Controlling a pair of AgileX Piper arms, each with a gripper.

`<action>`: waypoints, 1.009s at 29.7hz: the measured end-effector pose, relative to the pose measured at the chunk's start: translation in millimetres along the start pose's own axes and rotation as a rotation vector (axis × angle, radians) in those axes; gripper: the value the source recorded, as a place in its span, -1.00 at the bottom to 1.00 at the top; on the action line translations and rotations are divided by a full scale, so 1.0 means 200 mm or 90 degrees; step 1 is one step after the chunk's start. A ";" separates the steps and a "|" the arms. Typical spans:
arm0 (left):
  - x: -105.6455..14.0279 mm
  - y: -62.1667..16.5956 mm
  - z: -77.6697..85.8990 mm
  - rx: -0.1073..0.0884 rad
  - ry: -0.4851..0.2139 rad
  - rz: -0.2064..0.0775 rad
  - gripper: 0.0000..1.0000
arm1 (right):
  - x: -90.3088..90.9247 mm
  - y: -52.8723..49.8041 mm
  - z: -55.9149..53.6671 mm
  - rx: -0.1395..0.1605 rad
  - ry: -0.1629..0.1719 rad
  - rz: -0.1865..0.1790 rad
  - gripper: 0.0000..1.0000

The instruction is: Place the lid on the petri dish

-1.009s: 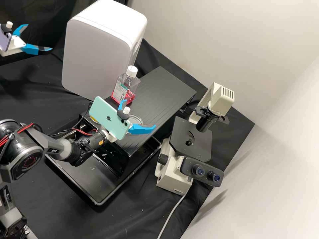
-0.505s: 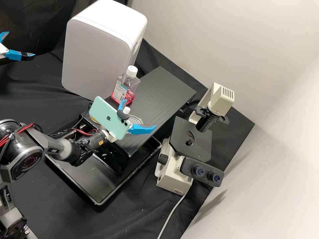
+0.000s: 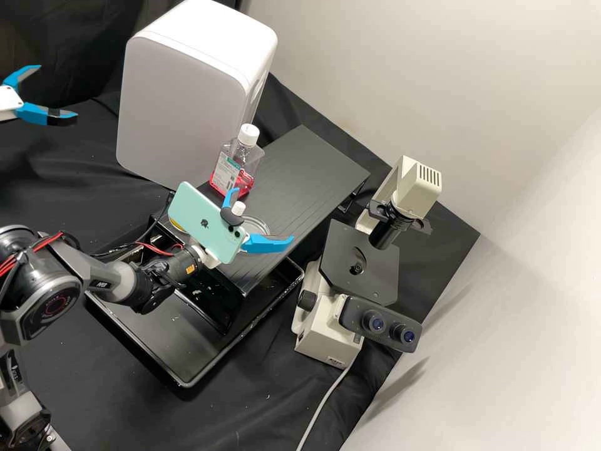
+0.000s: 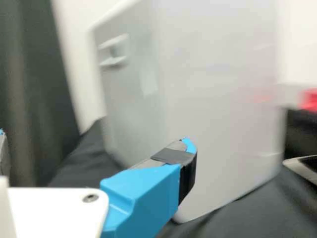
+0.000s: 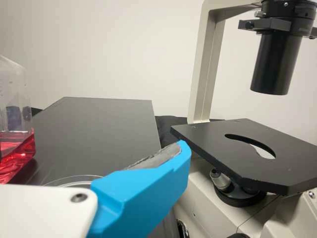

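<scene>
Though still open, left gripper (image 3: 57, 90) rightward.

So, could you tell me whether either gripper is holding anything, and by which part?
Nothing is held: the left gripper and the right gripper, by the petri dish, are open.

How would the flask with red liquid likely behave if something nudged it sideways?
The flask stands upright, tall and narrow, on the black platform, so a push up high would probably tip it. The red liquid fills only its bottom part, which may steady it against a low nudge. Its clear walls look smooth and rigid, perhaps slippery to grip.
</scene>
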 end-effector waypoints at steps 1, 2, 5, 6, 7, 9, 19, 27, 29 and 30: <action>0.00 0.010 0.05 0.003 -0.031 0.007 1.00 | 0.00 0.00 0.00 0.000 0.000 0.000 1.00; 0.00 0.015 0.09 0.004 -0.051 0.009 1.00 | 0.00 0.00 0.00 0.000 0.000 0.000 1.00; 0.02 0.031 0.19 0.005 -0.112 0.018 1.00 | 0.00 0.00 0.00 0.000 0.000 0.000 1.00; 0.03 0.036 0.21 0.004 -0.124 0.022 1.00 | 0.00 0.00 0.00 0.000 0.000 0.000 1.00; 0.04 0.038 0.24 0.005 -0.136 0.023 1.00 | 0.00 0.00 0.00 0.000 0.000 0.000 1.00; 0.05 0.036 0.25 0.007 -0.149 0.025 1.00 | 0.00 0.00 0.00 0.000 0.000 0.000 1.00; 0.12 -0.007 0.27 0.001 -0.160 0.009 1.00 | 0.00 0.00 0.00 0.000 0.000 0.000 1.00; 0.17 -0.041 0.30 -0.001 -0.172 -0.005 1.00 | 0.00 0.00 0.00 0.000 0.000 0.000 1.00; 0.16 -0.035 0.30 -0.001 -0.173 -0.002 1.00 | 0.00 0.00 0.00 0.000 0.000 0.000 1.00; 0.15 -0.031 0.30 -0.001 -0.173 -0.001 1.00 | 0.00 0.00 0.00 0.000 0.000 0.000 1.00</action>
